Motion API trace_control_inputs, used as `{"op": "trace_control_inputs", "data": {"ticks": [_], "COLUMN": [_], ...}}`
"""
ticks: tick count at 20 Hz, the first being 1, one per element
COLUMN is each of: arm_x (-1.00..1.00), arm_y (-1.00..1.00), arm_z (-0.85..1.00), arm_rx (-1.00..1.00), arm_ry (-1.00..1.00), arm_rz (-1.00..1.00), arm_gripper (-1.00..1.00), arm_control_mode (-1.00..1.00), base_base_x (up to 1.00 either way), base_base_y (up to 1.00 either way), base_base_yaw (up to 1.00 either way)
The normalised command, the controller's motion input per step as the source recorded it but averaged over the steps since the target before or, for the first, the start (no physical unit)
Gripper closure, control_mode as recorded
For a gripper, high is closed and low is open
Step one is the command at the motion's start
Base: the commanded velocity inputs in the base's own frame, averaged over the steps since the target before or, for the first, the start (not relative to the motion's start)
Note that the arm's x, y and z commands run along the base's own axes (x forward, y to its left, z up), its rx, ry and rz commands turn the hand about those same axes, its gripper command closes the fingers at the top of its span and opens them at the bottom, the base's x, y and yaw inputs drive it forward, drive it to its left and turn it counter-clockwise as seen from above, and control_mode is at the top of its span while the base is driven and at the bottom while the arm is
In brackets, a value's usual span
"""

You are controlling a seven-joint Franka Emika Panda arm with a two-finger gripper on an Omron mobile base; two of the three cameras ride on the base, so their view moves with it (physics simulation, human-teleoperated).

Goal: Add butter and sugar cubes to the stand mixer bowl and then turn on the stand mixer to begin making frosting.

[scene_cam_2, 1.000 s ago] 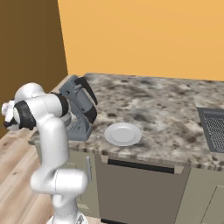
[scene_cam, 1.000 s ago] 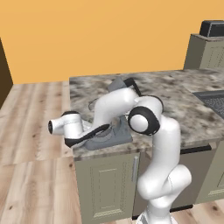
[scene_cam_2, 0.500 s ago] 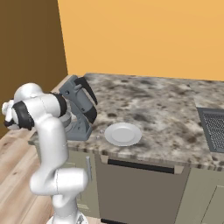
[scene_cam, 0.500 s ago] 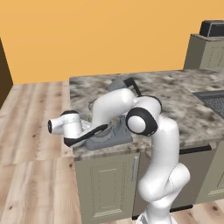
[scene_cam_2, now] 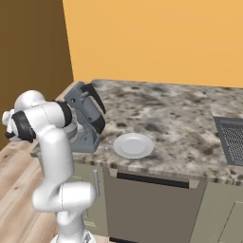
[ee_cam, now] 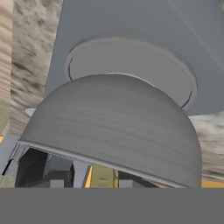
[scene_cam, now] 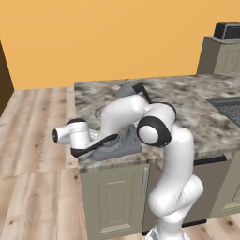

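Note:
The stand mixer stands at the counter's front left corner, with its grey head tilted up. In the hand view the stand mixer bowl lies very close, tipped so that its rounded grey outside faces me. Behind it is the round seat of the mixer's flat base. My gripper reaches in low from the left over the mixer's base. Its dark fingertips sit right at the bowl's rim, and I cannot tell how the jaws stand. A small yellowish patch shows under the rim. Butter and sugar cubes cannot be made out.
A flat white plate lies on the marble counter right of the mixer. A dark sink is set into the counter at the right. A tall cabinet with a dark appliance stands far right. Wood floor lies left of the counter's edge.

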Motion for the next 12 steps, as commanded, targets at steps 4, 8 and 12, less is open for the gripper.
{"op": "trace_control_inputs", "data": {"ticks": [4, 8, 12], "arm_x": [0.0, -0.13, -0.41], "arm_y": [0.0, 0.01, 0.07], "arm_z": [-0.01, 0.04, 0.24], "arm_rx": [0.0, 0.0, 0.01], "arm_ry": [0.0, 0.0, 0.0], "arm_rz": [0.05, 0.05, 0.06], "arm_gripper": [-1.0, -1.0, -1.0], "arm_control_mode": [-1.0, -1.0, -1.0], "base_base_x": [0.0, 0.0, 0.0], "base_base_y": [0.0, 0.0, 0.0], "base_base_yaw": [0.0, 0.0, 0.0]}}
